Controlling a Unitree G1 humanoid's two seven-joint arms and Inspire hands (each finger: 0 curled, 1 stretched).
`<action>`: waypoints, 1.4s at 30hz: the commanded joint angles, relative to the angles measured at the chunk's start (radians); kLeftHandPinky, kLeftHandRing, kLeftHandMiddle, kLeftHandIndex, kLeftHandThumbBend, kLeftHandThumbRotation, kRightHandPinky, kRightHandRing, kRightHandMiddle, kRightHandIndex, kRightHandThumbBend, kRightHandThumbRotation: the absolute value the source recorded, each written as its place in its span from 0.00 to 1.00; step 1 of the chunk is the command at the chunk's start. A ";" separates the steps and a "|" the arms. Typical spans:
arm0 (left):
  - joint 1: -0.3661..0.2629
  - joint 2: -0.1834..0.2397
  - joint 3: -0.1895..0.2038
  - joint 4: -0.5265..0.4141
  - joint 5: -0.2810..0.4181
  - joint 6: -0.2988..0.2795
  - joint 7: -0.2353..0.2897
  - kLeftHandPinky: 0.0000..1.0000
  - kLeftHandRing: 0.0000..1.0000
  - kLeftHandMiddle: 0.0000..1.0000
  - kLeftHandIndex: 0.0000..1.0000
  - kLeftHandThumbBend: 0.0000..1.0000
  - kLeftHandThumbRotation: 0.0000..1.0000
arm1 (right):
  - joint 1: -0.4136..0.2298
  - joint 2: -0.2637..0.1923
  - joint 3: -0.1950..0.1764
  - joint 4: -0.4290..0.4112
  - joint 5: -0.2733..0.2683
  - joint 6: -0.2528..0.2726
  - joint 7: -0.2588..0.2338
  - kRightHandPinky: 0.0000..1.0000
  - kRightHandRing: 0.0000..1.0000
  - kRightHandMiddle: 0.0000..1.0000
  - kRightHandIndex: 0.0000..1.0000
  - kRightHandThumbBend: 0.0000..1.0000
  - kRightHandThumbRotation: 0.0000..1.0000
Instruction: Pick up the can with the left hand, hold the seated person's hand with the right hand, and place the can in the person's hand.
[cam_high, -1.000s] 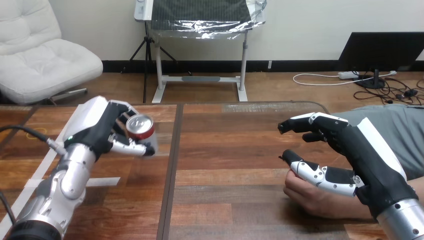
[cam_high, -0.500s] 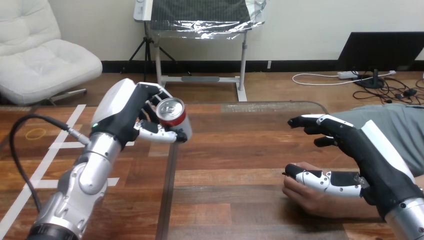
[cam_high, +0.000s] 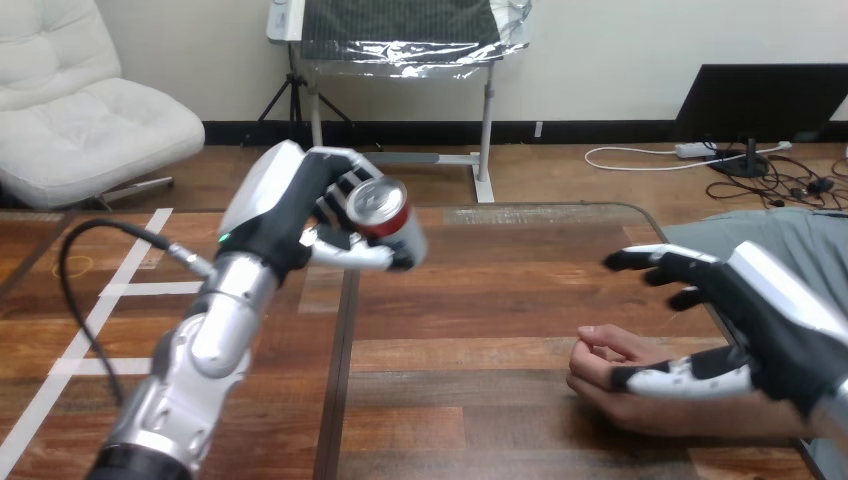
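A red can with a silver top is held above the table, left of centre, with my left hand curled round it. The can tilts toward me. At the right, the person's hand lies on its side, thumb uppermost, on the table with its fingers loosely curled. My right hand is over the person's wrist. Its fingers reach out straight above and apart from the person's hand, and its thumb lies along the base of that hand without closing round it.
White tape lines lie on the table's left part, and a black cable loops above it from my left arm. A dark seam runs down the wooden table between the two hands. The person's leg is at the right edge.
My left arm has carried the can up and to the right, toward the table's middle. My right hand has slid back to the right, uncovering the person's fingers.
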 joint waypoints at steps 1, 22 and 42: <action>-0.113 -0.029 0.032 -0.095 -0.009 0.000 0.016 0.33 0.38 0.45 0.49 0.66 0.00 | -0.111 -0.095 -0.042 0.033 -0.033 0.007 0.023 0.74 0.87 0.90 0.84 0.82 0.00; -0.143 -0.077 0.034 -0.086 -0.007 0.028 0.005 0.33 0.39 0.46 0.49 0.65 0.00 | -0.218 -0.315 0.054 0.197 -0.207 0.058 0.201 0.85 0.95 0.95 0.89 0.85 0.00; -0.134 -0.085 0.029 -0.096 -0.005 0.065 -0.003 0.33 0.39 0.46 0.49 0.65 0.00 | -0.363 -0.363 0.181 0.405 -0.280 0.027 0.329 0.92 0.96 0.95 0.91 0.83 0.04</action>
